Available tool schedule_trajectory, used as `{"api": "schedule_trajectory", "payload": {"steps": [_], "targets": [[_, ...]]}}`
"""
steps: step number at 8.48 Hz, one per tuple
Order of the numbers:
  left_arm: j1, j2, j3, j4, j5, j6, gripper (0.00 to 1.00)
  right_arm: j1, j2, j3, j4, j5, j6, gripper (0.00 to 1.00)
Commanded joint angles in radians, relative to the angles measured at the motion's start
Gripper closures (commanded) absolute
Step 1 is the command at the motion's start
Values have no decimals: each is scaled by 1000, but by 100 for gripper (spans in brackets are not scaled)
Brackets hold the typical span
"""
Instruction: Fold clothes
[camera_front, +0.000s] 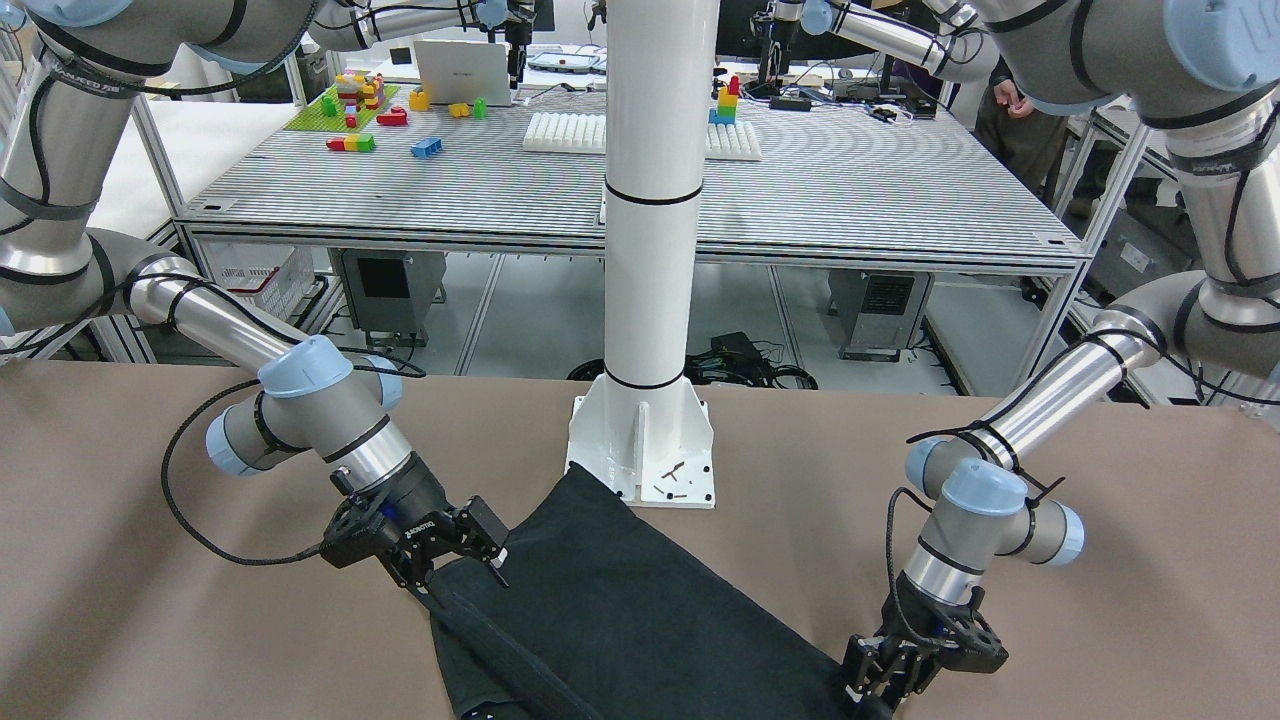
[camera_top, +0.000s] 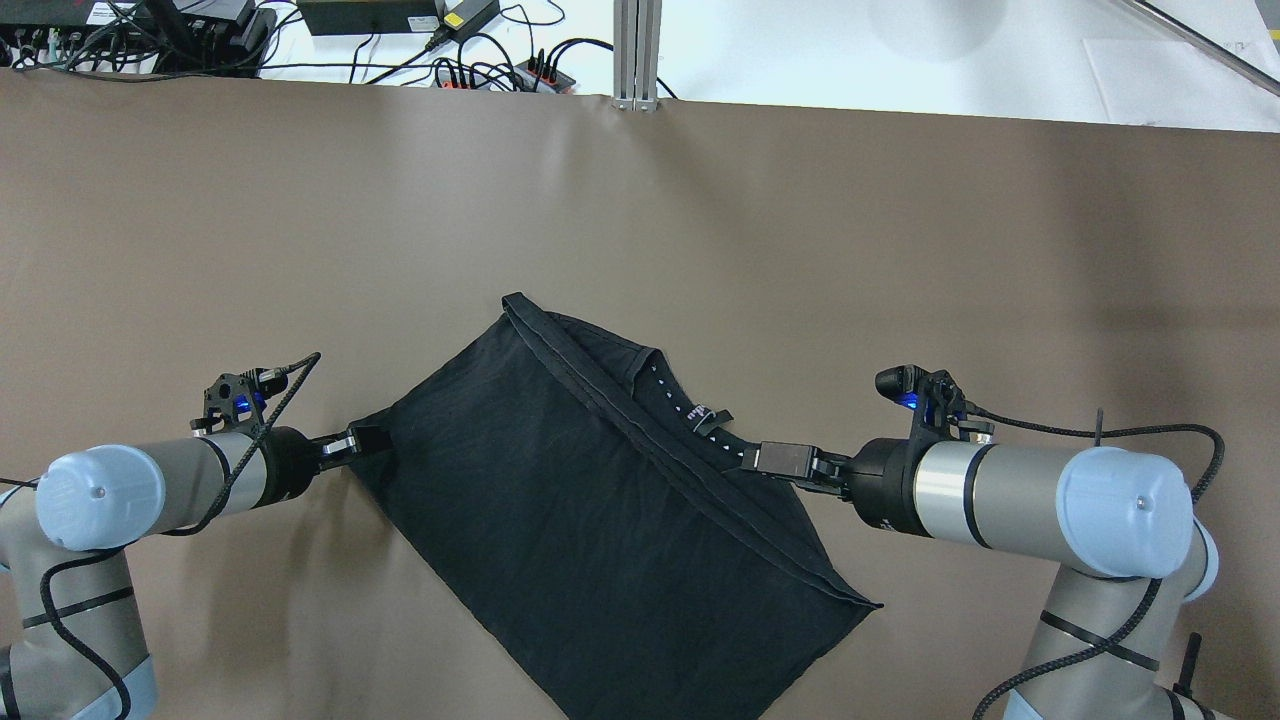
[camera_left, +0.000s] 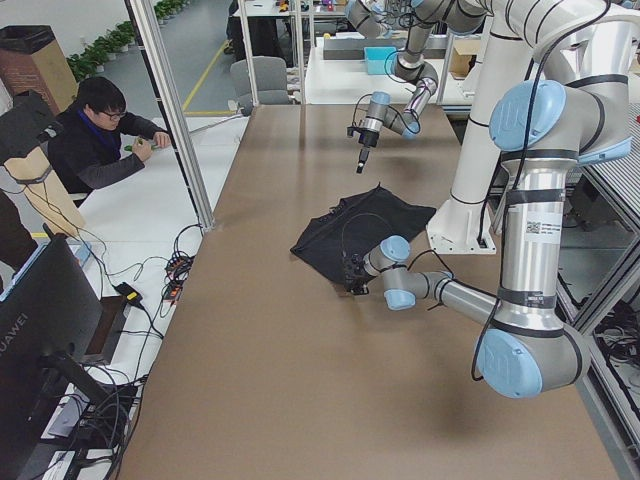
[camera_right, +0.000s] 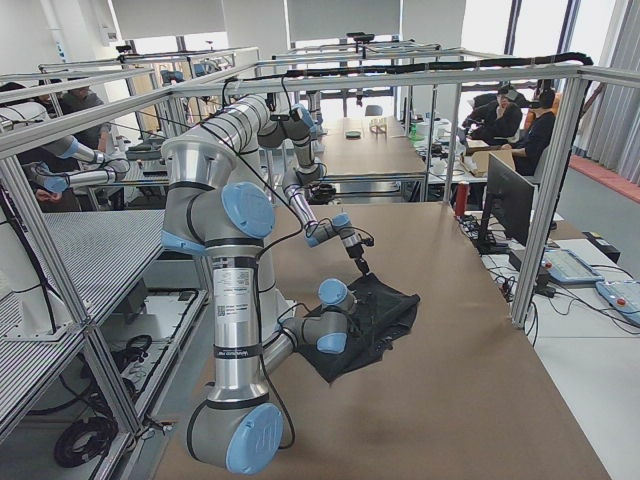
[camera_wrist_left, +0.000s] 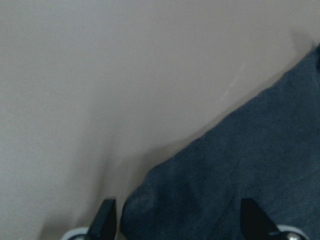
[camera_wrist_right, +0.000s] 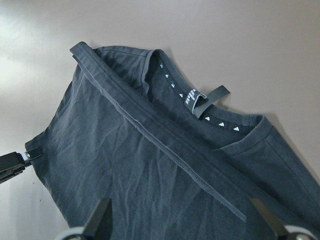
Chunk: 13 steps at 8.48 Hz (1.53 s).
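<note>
Mid-fold, at pre-grasp, w/ black clothes lying half-folded on bench btw both pincers. Left pincer released, straddling the near corner; right pincer released too, high over the hemmed edge. Next, prob.: clench both w/o snagging bench cover, lift together, carry across.

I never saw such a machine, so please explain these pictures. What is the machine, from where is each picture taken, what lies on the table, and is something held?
It is a robot with two arms, each ending in a two-finger gripper. Four pictures come from fixed cameras: one above and behind, one facing the robot, one at each table end. Two come from cameras on the wrists. A black garment lies on the brown table covering, partly folded. The left gripper and right gripper sit at its opposite edges. Both look open, so nothing is gripped.
</note>
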Motion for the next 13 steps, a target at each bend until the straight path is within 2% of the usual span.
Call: {"api": "schedule_trajectory", "payload": {"steps": [1, 4, 7, 9, 10, 13], "targets": [[-1, -4, -14, 0, -12, -16, 100, 0, 0, -1, 0, 0, 0, 6], [-27, 0, -57, 12, -84, -9, 100, 0, 0, -1, 2, 0, 0, 6], [-106, -41, -6, 52, -83, 7, 100, 1, -5, -3, 2, -2, 0, 6], [-153, -220, 61, 219, -75, 7, 100, 2, -10, -32, 12, -23, 1, 6], [-180, -327, 131, 280, -74, 7, 100, 3, -10, -37, 14, -23, 2, 6], [-246, -513, 370, 281, -77, 46, 100, 3, -19, -37, 14, -23, 3, 6]]}}
